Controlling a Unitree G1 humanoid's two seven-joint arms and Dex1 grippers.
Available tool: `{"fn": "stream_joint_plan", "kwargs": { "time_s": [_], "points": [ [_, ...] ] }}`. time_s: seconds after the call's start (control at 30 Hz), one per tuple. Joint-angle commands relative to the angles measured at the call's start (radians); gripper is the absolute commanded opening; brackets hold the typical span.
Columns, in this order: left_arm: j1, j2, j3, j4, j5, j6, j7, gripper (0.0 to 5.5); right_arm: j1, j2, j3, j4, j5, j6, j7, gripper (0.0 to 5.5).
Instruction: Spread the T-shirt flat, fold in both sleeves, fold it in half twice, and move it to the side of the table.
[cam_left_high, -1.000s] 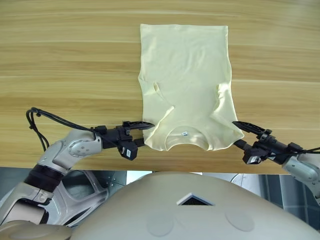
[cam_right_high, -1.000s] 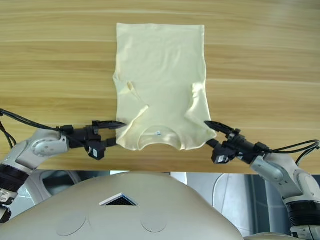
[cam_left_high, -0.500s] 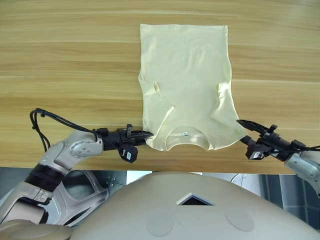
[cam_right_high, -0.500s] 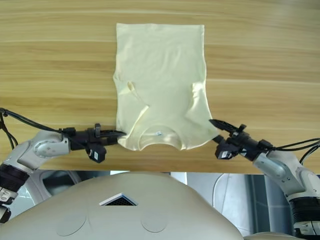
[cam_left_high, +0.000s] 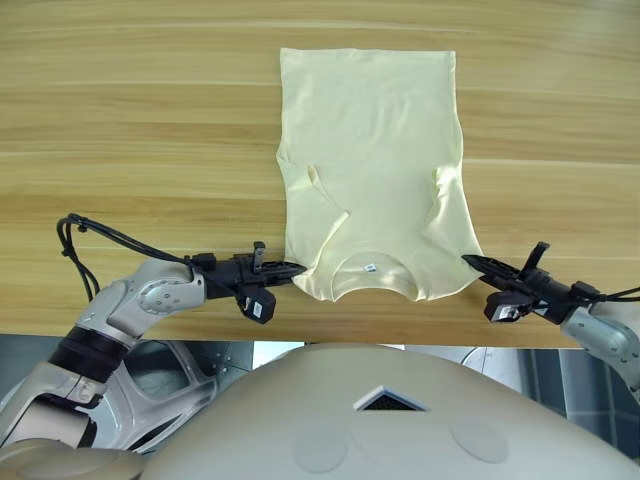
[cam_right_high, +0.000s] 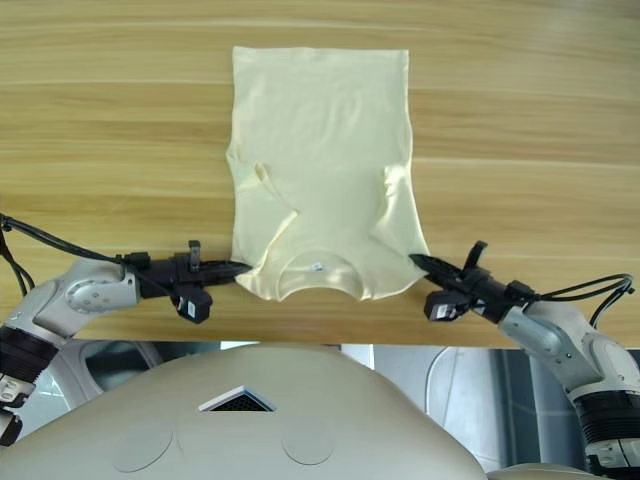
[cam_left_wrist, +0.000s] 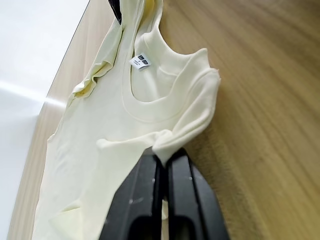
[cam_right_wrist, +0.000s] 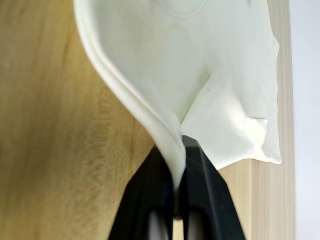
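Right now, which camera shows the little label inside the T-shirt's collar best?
The left wrist view: the label sits large and clear inside the collar of the T-shirt. Both eye views give it as a tiny speck at the neckline. The right wrist view offers the collar's curve, the label too blurred to tell.

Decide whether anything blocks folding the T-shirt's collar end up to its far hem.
Nothing visible does. The left gripper and right gripper each pinch a shoulder corner of the T-shirt, and only its own flat cloth lies between collar and far hem.
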Motion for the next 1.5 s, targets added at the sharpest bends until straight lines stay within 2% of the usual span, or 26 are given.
{"fn": "stream_joint_plan", "kwargs": {
  "time_s": [0.03,0.3,0.5,0.67,0.83,0.93,1.03,1.27,1.5],
  "points": [
    [0.039,-0.013,0.002,0.06,0.039,0.037,0.018,0.0,0.02,0.002,0.004,-0.022,-0.019,0.021,0.011,0.03],
    [0.197,0.025,0.085,-0.028,-0.051,0.013,0.074,0.0,0.145,0.004,-0.032,-0.121,0.092,-0.006,0.014,0.03],
    [0.426,0.072,0.166,-0.202,-0.141,0.046,0.087,0.0,0.336,0.013,-0.146,-0.278,0.238,0.003,0.05,0.03],
    [0.431,0.05,0.232,-0.253,-0.246,0.054,0.095,0.0,0.328,0.02,-0.172,-0.331,0.338,0.032,0.103,0.03],
    [0.159,-0.115,0.247,-0.126,-0.333,0.13,0.128,0.0,0.117,0.047,-0.092,-0.328,0.47,0.115,0.179,0.03],
    [-0.011,-0.247,0.209,0.033,-0.307,0.174,0.15,0.0,-0.131,0.136,-0.012,-0.249,0.541,0.199,0.213,0.03],
    [-0.119,-0.329,0.206,0.147,-0.272,0.206,0.178,0.0,-0.307,0.223,0.033,-0.138,0.562,0.254,0.231,0.03],
    [-0.331,-0.433,0.221,0.402,-0.204,0.22,0.26,0.0,-0.644,0.401,0.073,0.19,0.487,0.335,0.173,0.03],
    [-0.509,-0.502,0.252,0.61,-0.204,0.19,0.325,0.0,-0.901,0.494,0.098,0.563,0.368,0.343,0.061,0.03]
  ]
}}
